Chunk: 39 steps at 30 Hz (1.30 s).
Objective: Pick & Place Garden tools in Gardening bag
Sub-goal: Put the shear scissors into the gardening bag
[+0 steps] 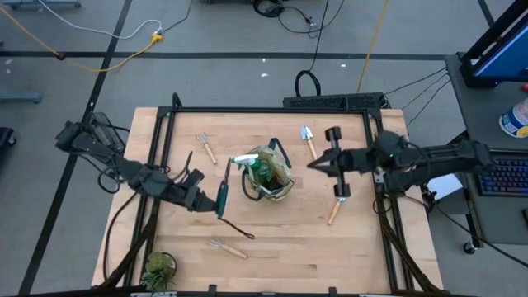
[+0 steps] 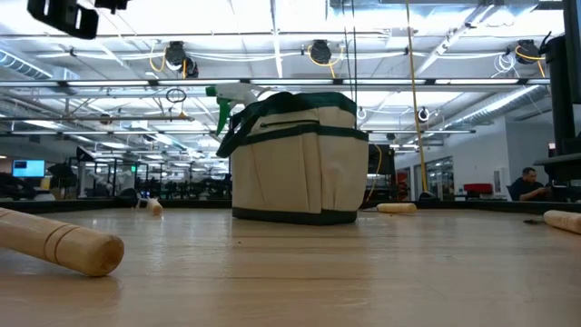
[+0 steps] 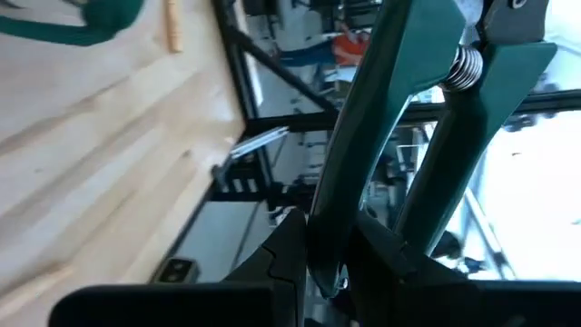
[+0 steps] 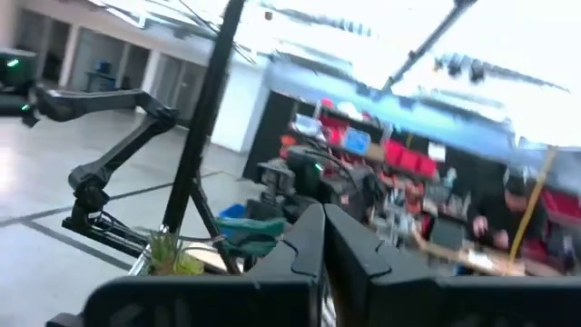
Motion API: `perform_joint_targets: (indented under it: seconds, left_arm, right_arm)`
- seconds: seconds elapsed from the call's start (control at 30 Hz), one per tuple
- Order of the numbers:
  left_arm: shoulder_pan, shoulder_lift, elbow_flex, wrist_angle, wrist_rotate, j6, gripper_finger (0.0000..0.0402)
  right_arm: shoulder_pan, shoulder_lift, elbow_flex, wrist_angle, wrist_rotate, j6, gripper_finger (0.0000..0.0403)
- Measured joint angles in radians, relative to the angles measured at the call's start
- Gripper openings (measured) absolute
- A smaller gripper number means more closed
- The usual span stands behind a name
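The beige gardening bag [image 1: 272, 177] with dark green trim stands at the table's middle and also shows in the low view [image 2: 295, 163]. A green spray bottle with a white trigger [image 1: 246, 160] sticks out of its top. My left gripper [image 1: 206, 200] is left of the bag, shut on dark green-handled pruners [image 1: 223, 194]. My right gripper [image 1: 316, 165] is right of the bag, shut and empty. Two fork rakes [image 1: 205, 147] [image 1: 227, 246], a trowel [image 1: 308, 142] and a wooden-handled tool [image 1: 334, 210] lie flat on the table. My left gripper pinches one pruner handle [image 3: 349, 182] between its two fingers [image 3: 295, 259]. The other handle [image 3: 463, 154] passes outside one finger. The handles run away from the fingers to the spring [image 3: 465, 65]. The pruners are off the tabletop, with the room showing behind them.
A small potted plant [image 1: 158, 268] stands at the near left corner. A thin dark cord hangs near the left gripper. A black frame [image 1: 272, 111] runs along the table's edges. A wooden handle [image 2: 59, 243] lies close to the low camera.
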State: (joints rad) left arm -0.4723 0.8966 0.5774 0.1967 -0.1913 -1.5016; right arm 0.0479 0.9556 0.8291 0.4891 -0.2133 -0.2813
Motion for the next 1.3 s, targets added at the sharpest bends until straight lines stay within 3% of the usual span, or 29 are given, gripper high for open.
perform_joint_targets:
  seconds: [0.43, 0.73, 1.0, 1.3]
  left_arm:
    - [0.067, 0.004, 0.0, 0.105, 0.01, -0.075, 0.0053]
    - [0.068, 0.085, 0.033, 0.142, 0.019, -0.116, 0.0053]
    - [0.075, 0.188, 0.116, 0.122, 0.064, -0.141, 0.0053]
    - [0.11, 0.222, 0.137, 0.09, 0.113, -0.175, 0.0053]
  right_arm:
    - [0.085, 0.279, 0.205, 0.028, 0.002, -0.345, 0.0004]
    - [0.085, 0.434, 0.344, 0.001, 0.01, -0.544, 0.0004]
    - [0.119, 0.536, 0.379, -0.003, 0.209, -0.736, 0.0007]
    - [0.205, 0.549, 0.38, -0.038, 0.416, -0.912, 0.0056]
